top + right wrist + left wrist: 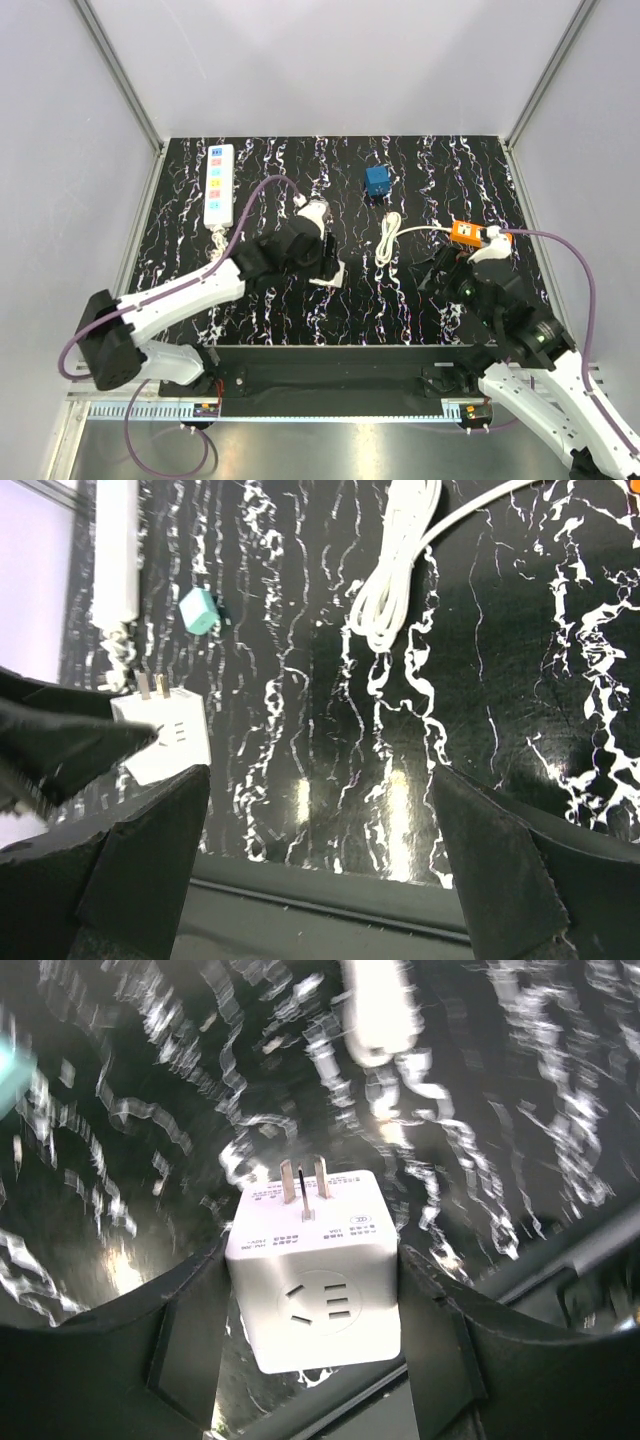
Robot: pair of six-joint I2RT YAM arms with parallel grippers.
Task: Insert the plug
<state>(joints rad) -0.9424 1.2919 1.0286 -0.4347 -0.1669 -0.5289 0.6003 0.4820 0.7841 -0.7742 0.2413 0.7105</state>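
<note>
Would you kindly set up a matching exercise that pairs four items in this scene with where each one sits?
Things:
1. white cube adapter
2. power strip
3. blue cube
4. orange socket

Places:
A. far side, near the middle
B. held between the left fingers
C. right side, joined to the white cable
D. far left corner

Pairs: 1-B, 2-D, 3-A, 4-C

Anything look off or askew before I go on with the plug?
Nothing stands out. The white adapter is held on both sides by the left gripper, and its prongs look unbent. The power strip lies flat at the far left. Nothing looks spilled or damaged.
</note>
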